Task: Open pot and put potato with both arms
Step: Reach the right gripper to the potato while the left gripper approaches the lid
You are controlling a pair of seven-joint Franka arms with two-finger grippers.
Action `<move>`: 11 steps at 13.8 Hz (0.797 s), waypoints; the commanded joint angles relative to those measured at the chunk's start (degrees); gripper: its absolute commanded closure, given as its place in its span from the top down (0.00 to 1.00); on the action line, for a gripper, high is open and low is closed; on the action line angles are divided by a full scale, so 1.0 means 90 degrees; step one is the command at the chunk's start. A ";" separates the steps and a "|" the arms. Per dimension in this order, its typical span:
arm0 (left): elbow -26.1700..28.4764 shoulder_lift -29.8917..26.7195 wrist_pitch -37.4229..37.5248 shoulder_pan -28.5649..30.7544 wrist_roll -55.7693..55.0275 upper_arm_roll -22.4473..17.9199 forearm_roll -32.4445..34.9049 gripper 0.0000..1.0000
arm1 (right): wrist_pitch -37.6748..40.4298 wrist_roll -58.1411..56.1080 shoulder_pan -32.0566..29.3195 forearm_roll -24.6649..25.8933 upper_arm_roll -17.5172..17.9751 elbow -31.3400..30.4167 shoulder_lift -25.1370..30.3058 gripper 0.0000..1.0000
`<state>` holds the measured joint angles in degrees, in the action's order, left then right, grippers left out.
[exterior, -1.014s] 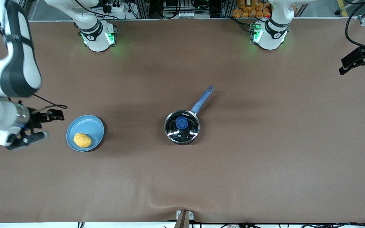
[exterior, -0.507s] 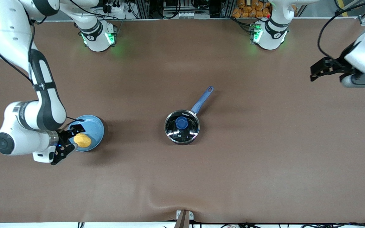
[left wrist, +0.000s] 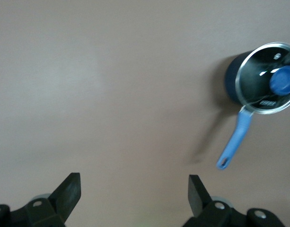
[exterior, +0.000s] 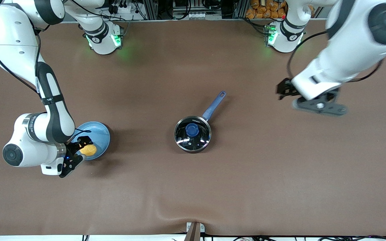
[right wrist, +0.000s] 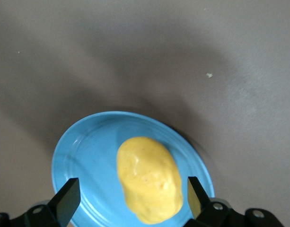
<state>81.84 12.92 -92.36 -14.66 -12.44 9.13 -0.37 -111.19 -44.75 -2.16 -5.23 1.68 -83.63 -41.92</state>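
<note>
At centre frame of the front view, the pot sits on the brown table, lid on, blue handle angled toward the upper right.
Lower left in that view, the right gripper hangs over the light-blue plate, fingers spread wide either side of the potato lying on it, gripping nothing. Upper right, the left gripper hovers over bare table, spread wide and empty.

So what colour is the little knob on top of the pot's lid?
Blue. The knob on the lid matches the pot's blue handle, clearest in the front view.
</note>
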 commanded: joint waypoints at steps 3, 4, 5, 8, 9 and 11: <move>-0.0996 0.1346 -0.0762 -0.0831 -0.1039 -0.0096 0.0119 1.00 | -0.0067 -0.0262 -0.0102 -0.0063 0.0047 0.0103 -0.0215 1.00; -0.1152 0.1590 -0.0782 -0.0978 -0.1078 -0.0096 0.0119 1.00 | -0.0057 -0.0369 -0.0160 -0.0073 0.0047 0.0103 -0.0273 1.00; -0.1173 0.1786 -0.0898 -0.1153 -0.1204 -0.0115 0.0119 1.00 | -0.0067 -0.0428 -0.0209 -0.0073 0.0047 0.0103 -0.0332 1.00; -0.1261 0.2284 -0.1436 -0.1515 -0.1401 -0.0232 0.0128 1.00 | -0.0086 -0.0497 -0.0258 -0.0083 0.0047 0.0103 -0.0429 1.00; -0.1416 0.2469 -0.1495 -0.1719 -0.1410 -0.0407 0.0119 1.00 | -0.0087 -0.0497 -0.0297 -0.0092 0.0047 0.0103 -0.0468 1.00; -0.1651 0.2831 -0.1611 -0.2352 -0.1527 -0.0933 0.0119 1.00 | -0.0077 -0.0487 -0.0307 -0.0092 0.0047 0.0103 -0.0469 1.00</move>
<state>71.74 34.69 -106.47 -30.71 -24.23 5.11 -0.36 -111.81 -47.81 -4.06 -5.33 1.51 -83.63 -45.55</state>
